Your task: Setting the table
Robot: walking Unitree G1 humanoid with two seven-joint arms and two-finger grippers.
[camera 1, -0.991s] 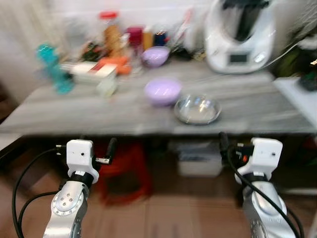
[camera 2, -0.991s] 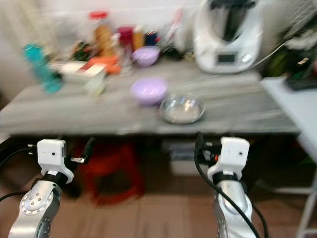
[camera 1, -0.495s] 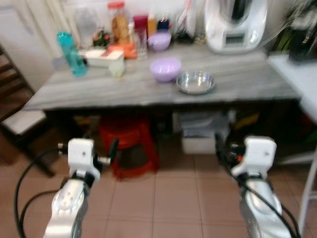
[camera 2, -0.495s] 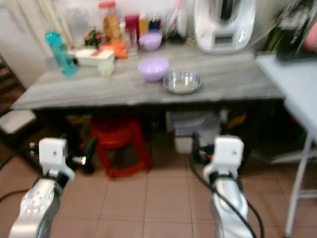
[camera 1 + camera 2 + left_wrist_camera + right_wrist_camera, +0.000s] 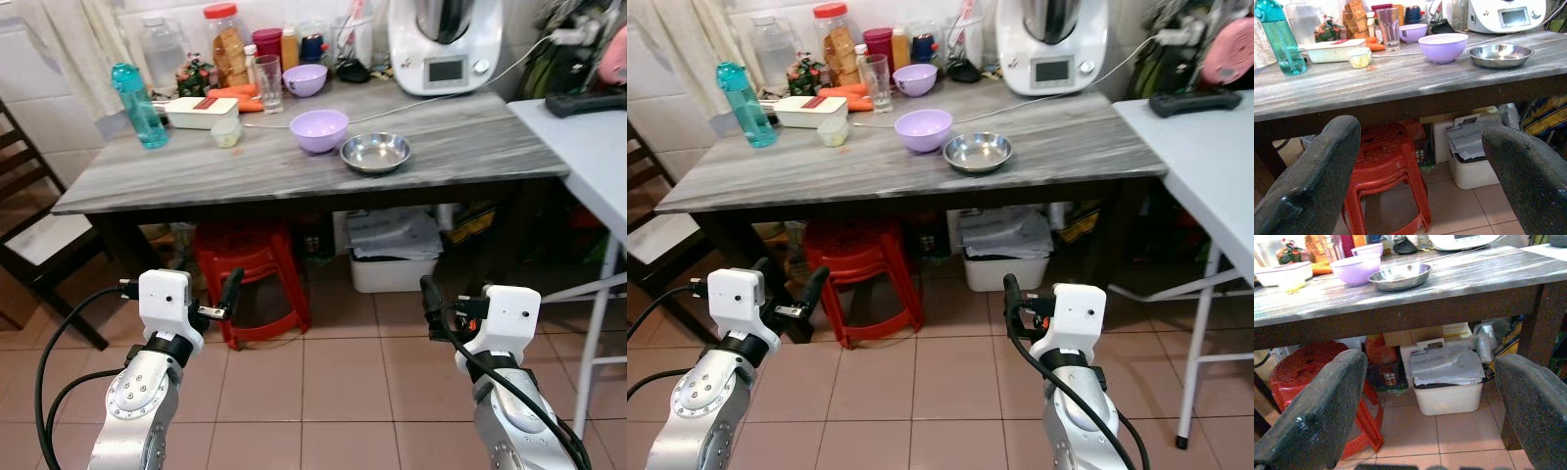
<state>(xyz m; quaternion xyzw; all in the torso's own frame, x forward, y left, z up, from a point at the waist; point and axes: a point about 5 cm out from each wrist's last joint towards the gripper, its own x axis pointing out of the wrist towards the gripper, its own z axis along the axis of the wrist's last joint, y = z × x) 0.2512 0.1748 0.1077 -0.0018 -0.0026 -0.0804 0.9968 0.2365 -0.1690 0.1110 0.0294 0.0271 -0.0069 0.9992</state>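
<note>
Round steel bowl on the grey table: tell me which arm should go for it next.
Right, probably. The round steel bowl sits toward the robot's right, nearly ahead of the right gripper, whose fingers are open. The left gripper lines up nearer the red plastic stool. Both are short of the grey table.

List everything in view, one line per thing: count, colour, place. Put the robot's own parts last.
table: one, grey marbled top on a dark frame, ahead of the robot
purple bowl: one, mid-table
steel bowl: one, silver, just right of the purple bowl
small purple bowl: one, at the back
glass: one, clear, left of the small purple bowl
water bottle: one, teal, left end
lidded box: one, white, right of the bottle
kitchen machine: one, white, back right
stool: red, under the table
storage bin: one, white, under the table
left gripper: black fingers, open, low before the table
right gripper: black fingers, open, low before the table
</note>
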